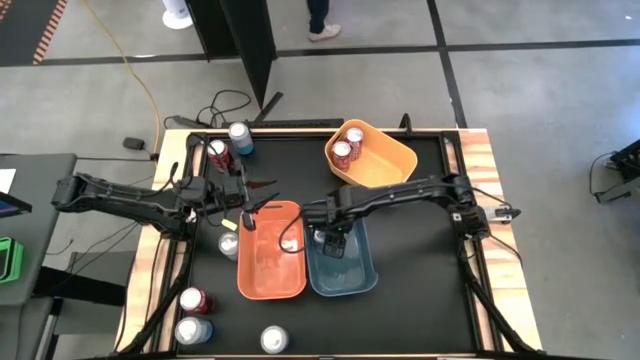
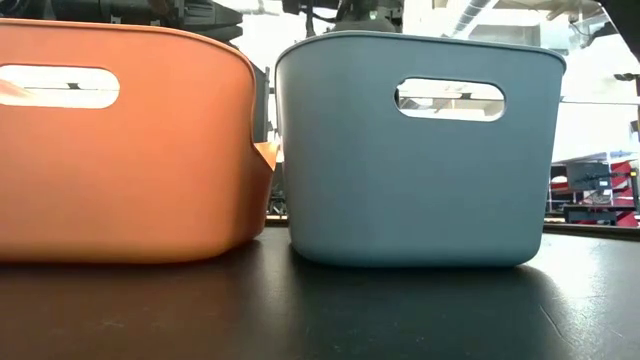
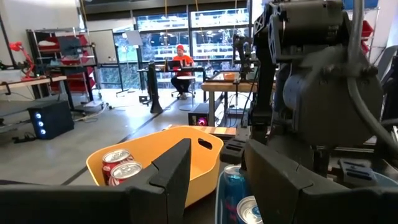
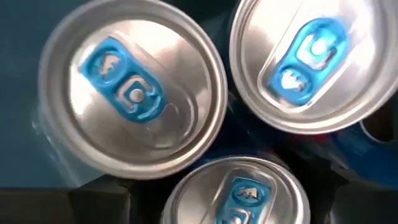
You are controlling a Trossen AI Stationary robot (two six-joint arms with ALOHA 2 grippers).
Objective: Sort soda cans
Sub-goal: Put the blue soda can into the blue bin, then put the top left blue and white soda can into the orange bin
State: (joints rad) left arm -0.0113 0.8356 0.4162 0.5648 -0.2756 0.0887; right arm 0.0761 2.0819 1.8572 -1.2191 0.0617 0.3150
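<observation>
High view: right gripper (image 1: pixel 331 243) inside blue bin (image 1: pixel 343 283), at its far end, above blue-tabbed cans; opening unclear. Left gripper (image 1: pixel 247 222) over orange bin (image 1: pixel 271 270) far-left corner; contents unclear. Red cans (image 1: pixel 344 150) in yellow bin (image 1: pixel 371 155).

Right wrist view: three upright blue-tabbed cans (image 4: pixel 132 96) clustered directly beneath fingers.

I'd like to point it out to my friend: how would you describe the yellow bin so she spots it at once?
Look at the black table from above and go to its far edge, right of centre. The yellow bin sits there at a slant, apart from the orange bin and blue bin standing side by side mid-table. It holds two red cans.
</observation>
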